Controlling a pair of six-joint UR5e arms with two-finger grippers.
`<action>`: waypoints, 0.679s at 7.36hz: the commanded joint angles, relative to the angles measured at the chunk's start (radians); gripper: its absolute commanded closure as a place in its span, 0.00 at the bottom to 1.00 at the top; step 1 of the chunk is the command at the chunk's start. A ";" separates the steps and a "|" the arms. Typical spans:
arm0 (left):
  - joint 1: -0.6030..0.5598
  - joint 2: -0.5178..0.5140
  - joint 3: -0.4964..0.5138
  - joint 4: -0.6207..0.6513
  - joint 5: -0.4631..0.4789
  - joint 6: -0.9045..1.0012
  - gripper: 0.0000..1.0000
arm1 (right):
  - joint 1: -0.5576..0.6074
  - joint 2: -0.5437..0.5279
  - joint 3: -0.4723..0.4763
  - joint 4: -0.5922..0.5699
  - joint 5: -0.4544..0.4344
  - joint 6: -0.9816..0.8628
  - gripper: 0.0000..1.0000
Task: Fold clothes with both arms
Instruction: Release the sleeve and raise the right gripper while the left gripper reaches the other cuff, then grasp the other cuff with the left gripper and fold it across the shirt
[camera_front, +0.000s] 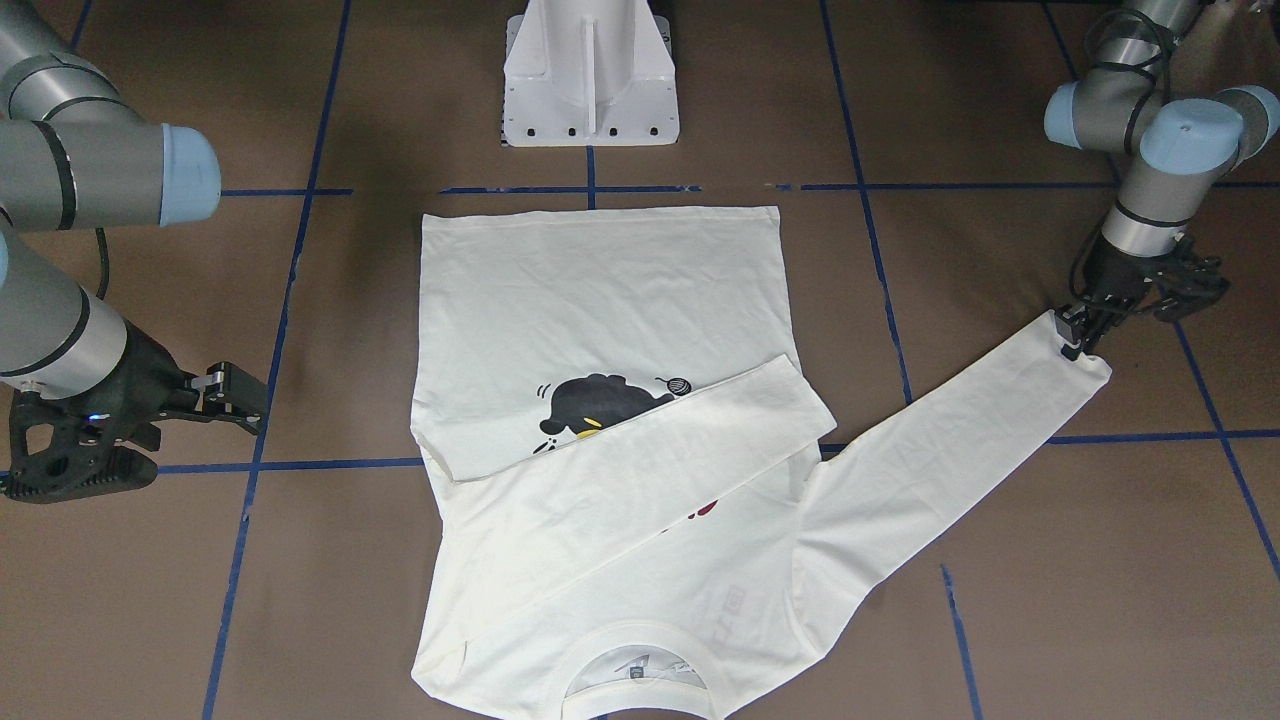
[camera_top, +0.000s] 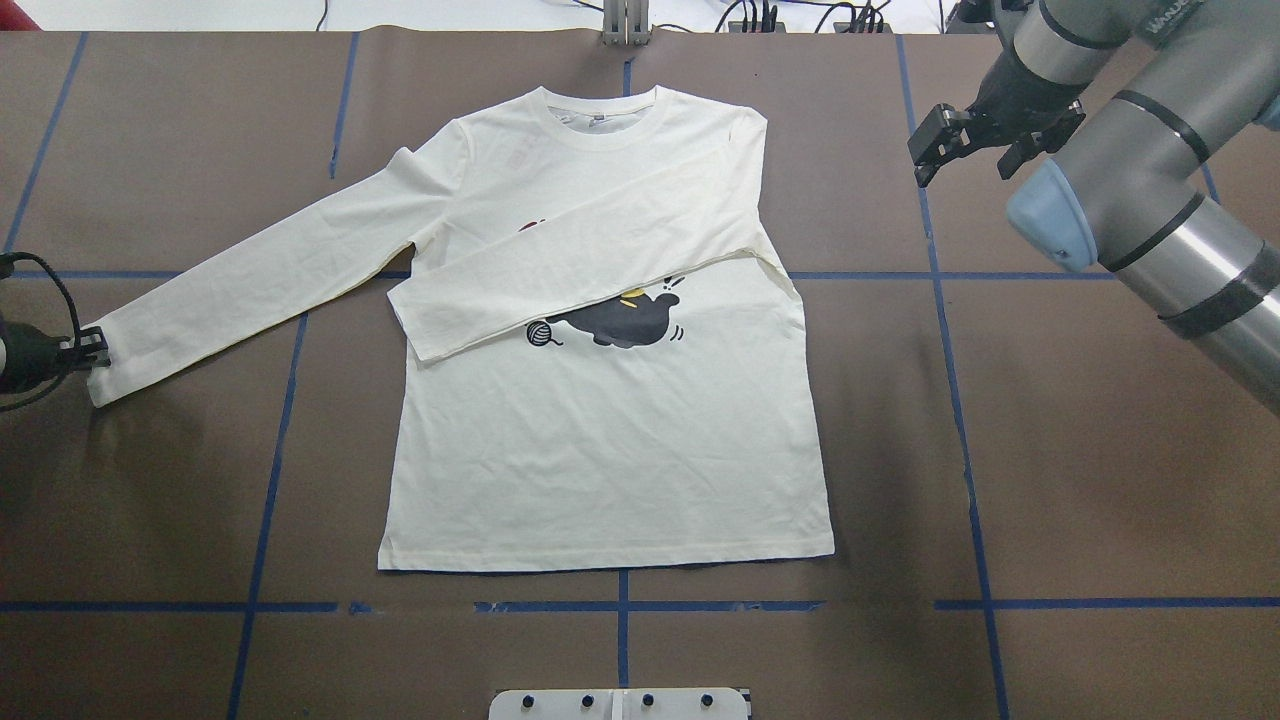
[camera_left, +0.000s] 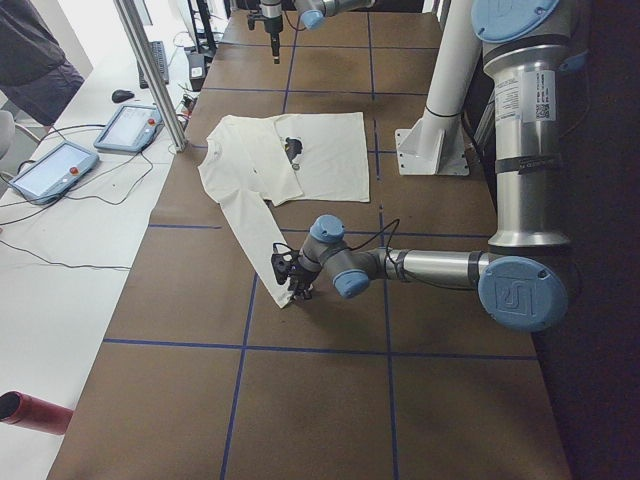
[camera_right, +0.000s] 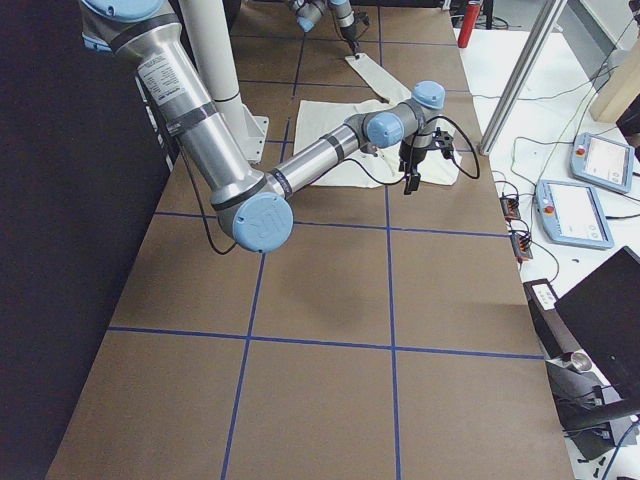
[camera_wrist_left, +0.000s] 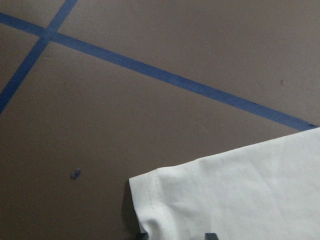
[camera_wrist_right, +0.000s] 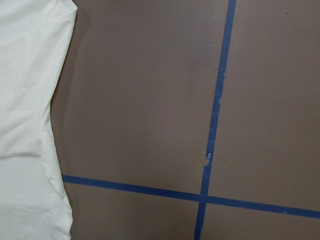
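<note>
The cream-white long-sleeve T-shirt (camera_top: 600, 440) lies flat, front up, collar away from the robot. One sleeve (camera_top: 590, 270) is folded across the chest and hides most of the red lettering. The black cat (camera_top: 625, 320) shows below it. The other sleeve (camera_top: 250, 270) stretches out toward my left. My left gripper (camera_top: 92, 348) is at that sleeve's cuff (camera_wrist_left: 225, 195), its fingertips (camera_wrist_left: 210, 235) closing on the fabric. My right gripper (camera_top: 968, 160) is open and empty above the bare table beside the shirt's shoulder (camera_wrist_right: 30, 125).
The brown table (camera_top: 1050, 450) carries a grid of blue tape lines (camera_top: 960, 400). The white pedestal (camera_front: 590, 80) stands at the robot's side, near the shirt's hem. Tablets (camera_left: 55, 165) and a metal post (camera_left: 150, 70) stand on the far bench.
</note>
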 joint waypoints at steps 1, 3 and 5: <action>0.001 -0.002 -0.009 0.001 -0.001 -0.001 1.00 | 0.001 -0.001 0.000 0.001 -0.001 -0.001 0.00; -0.001 -0.030 -0.060 0.029 -0.023 0.006 1.00 | 0.008 -0.027 0.014 -0.001 0.004 -0.001 0.00; -0.007 -0.189 -0.072 0.208 -0.058 0.009 1.00 | 0.047 -0.096 0.049 0.001 0.004 -0.013 0.00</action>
